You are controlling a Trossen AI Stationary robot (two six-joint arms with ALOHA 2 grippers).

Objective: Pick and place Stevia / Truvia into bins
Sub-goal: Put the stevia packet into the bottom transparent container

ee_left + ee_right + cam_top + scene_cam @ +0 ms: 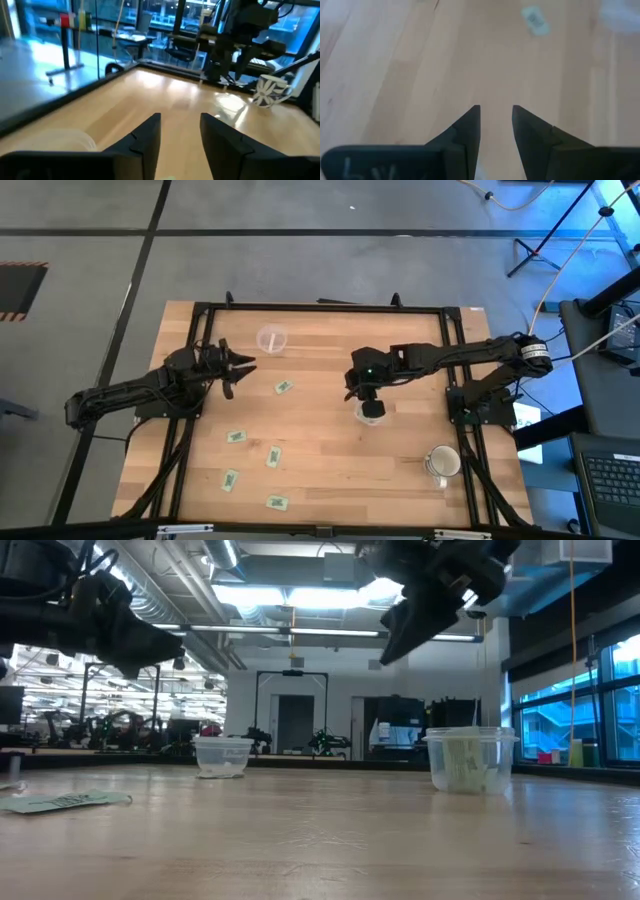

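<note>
1. Two clear plastic cups stand on the tabletop (320,470). The far cup (271,339) shows a whitish strip inside; the cup (469,760) under the right arm holds pale green packets.
2. A white mug (443,463) stands near the right edge.
3. Five green Stevia packets (284,387) lie loose on the wood, four of them grouped near the front left.
4. The left end effector (240,368) hovers beside the far cup, fingers spread, empty.
5. The right end effector (370,402) hangs over its cup, fingers parted, pinching nothing.

We note table (330,450): pale wood, smooth, satin sheen. Bins (468,758): clear glossy plastic. Packets (283,387): matt paper. Mug (441,463): glossy.
</note>
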